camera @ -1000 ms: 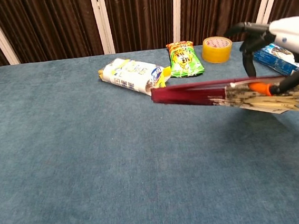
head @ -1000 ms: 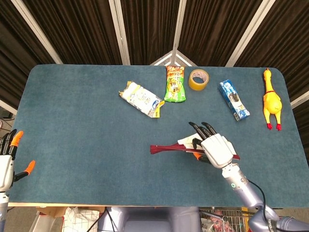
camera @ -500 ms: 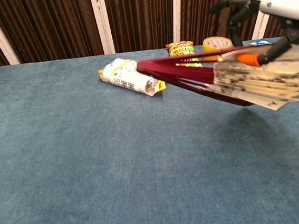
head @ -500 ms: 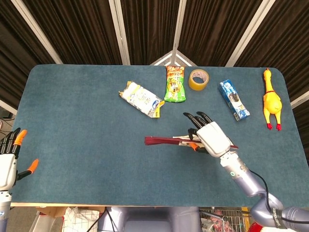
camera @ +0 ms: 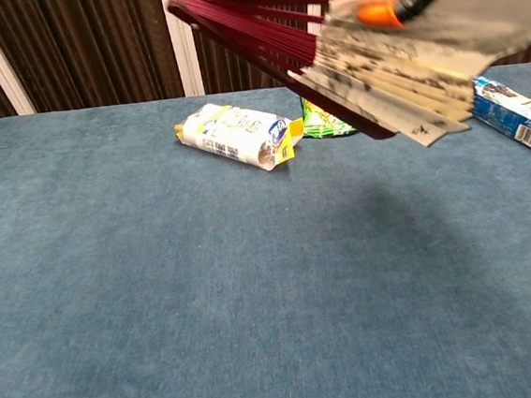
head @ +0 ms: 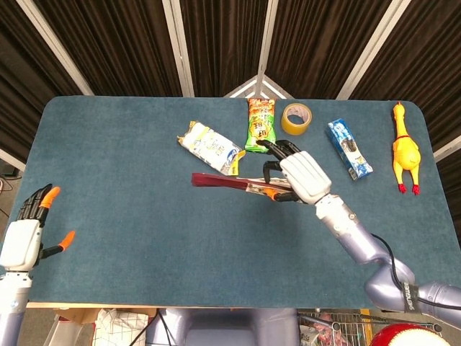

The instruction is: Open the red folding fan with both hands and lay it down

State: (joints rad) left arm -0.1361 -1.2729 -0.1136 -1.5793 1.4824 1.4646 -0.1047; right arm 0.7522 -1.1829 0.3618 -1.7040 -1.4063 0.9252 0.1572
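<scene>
The red folding fan (head: 223,182) is lifted off the table, its dark red ribs pointing left. In the chest view the fan (camera: 345,45) fills the upper right, partly spread, with pale printed paper below the ribs. My right hand (head: 297,175) grips the fan at its right end; in the chest view a black finger of it with an orange tip shows at the top. My left hand (head: 27,232) is at the table's left front corner, fingers apart, holding nothing, far from the fan.
Along the back of the blue table (head: 115,180) lie a white snack bag (head: 209,146), a green snack bag (head: 261,125), a yellow tape roll (head: 296,118), a blue box (head: 348,148) and a yellow rubber chicken (head: 405,148).
My right hand has raised the fan and carried it back and to the left. The fan's ribs have spread slightly. My left hand has moved a little further into view.
</scene>
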